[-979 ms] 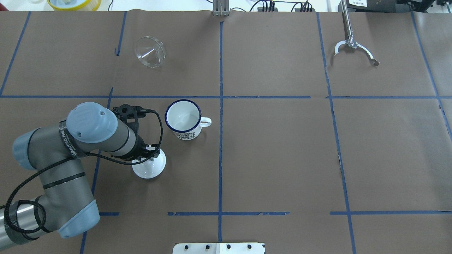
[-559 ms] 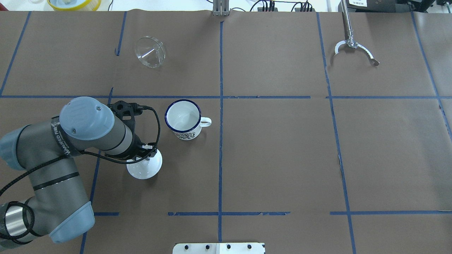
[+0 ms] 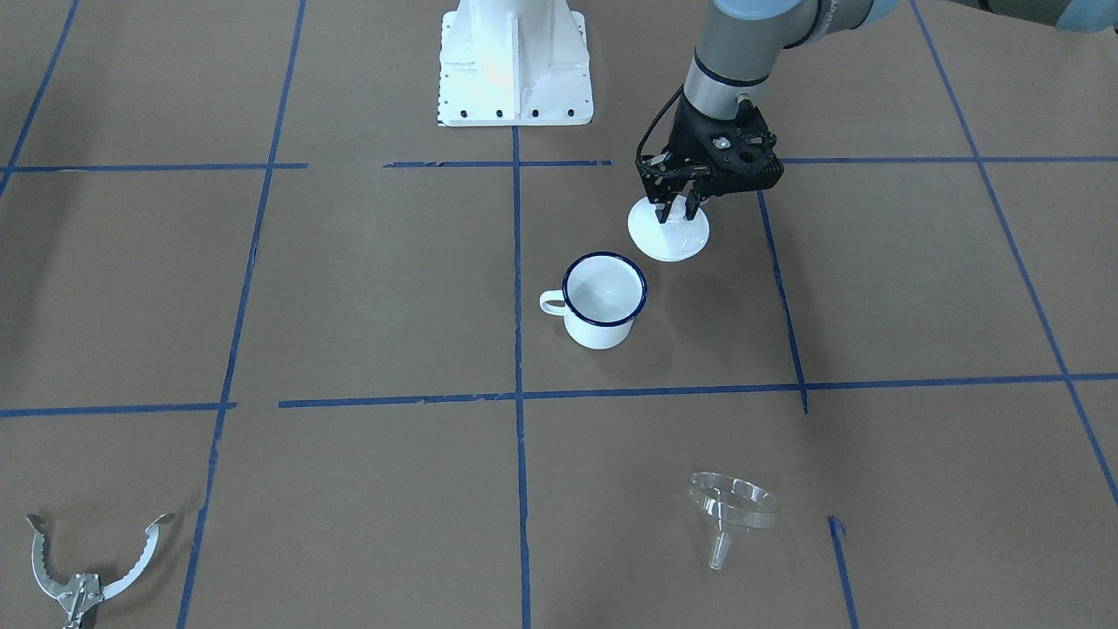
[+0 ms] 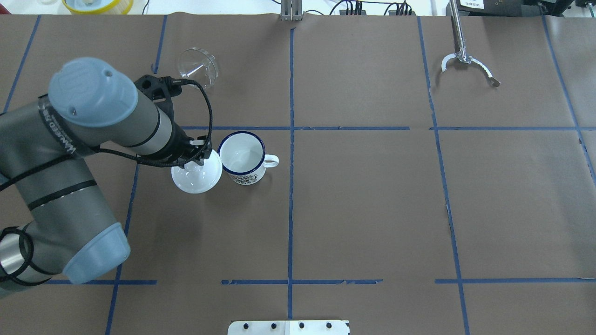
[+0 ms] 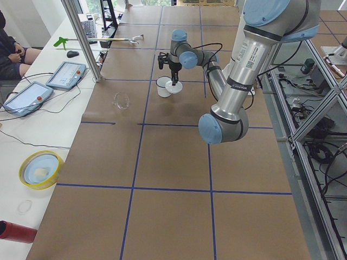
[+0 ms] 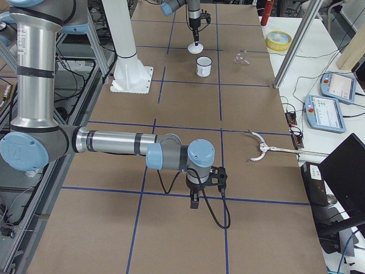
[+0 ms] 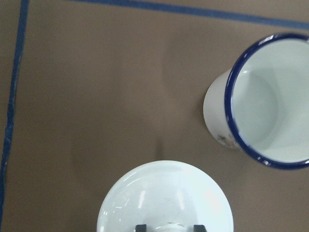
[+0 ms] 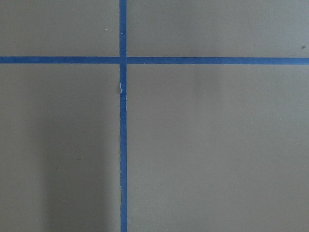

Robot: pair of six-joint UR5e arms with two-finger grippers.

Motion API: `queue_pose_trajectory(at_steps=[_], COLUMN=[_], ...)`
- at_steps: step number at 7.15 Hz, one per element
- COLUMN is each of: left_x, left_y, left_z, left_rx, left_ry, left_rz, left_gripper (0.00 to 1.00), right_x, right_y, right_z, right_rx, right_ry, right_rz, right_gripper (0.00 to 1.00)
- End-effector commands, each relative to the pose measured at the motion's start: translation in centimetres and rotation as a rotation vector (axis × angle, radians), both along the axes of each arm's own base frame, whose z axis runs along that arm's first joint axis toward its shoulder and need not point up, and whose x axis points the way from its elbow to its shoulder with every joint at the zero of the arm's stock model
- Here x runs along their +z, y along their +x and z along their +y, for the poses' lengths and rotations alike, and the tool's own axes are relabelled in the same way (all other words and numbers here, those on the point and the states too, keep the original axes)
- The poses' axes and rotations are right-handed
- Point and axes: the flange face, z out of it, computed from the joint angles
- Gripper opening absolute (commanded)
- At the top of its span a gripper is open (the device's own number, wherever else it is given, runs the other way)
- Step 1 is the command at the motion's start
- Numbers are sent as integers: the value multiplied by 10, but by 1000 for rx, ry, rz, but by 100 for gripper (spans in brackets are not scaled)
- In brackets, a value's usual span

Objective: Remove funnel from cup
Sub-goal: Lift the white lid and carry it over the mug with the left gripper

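The funnel (image 4: 198, 68) lies tipped on its side on the worktop (image 4: 372, 200), out of the cup (image 4: 242, 156) and well apart from it, one taped square farther from the robot; its long axis runs roughly away from the robot, the spout toward the operators' edge and the wide mouth toward the cup; the left tool (image 3: 679, 205) is clamped on the knob of a white lid (image 4: 196, 177), holding it just beside the upright cup; the left wrist and its cable hang over part of the stretch between cup and funnel; a metal claw grabber (image 4: 468, 67) lies far off; the right tool (image 6: 194, 202) hangs low over the worktop, and whether its fingers are apart cannot be told.
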Motion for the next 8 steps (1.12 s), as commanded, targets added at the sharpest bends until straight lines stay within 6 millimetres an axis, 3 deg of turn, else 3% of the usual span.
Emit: queue_pose_trajectory(at_steps=[1,3,6,8], left_x=[-29,-47,-42,-42], left_y=[15,48,60,71], left_z=[-54,-84,-85,-75], left_rx=[-28,-22,-7,9], left_ry=[-50,-80,-94,-100], left_rz=[-5,-22,-29,-28], left_gripper=[0,0,0,0], right_x=[0,0,0,0], right_y=[0,0,0,0], right_z=[0,0,0,0], right_rx=[0,0,0,0], right_ry=[0,0,0,0], right_rz=[0,0,0,0], right_gripper=[100,100,100,100])
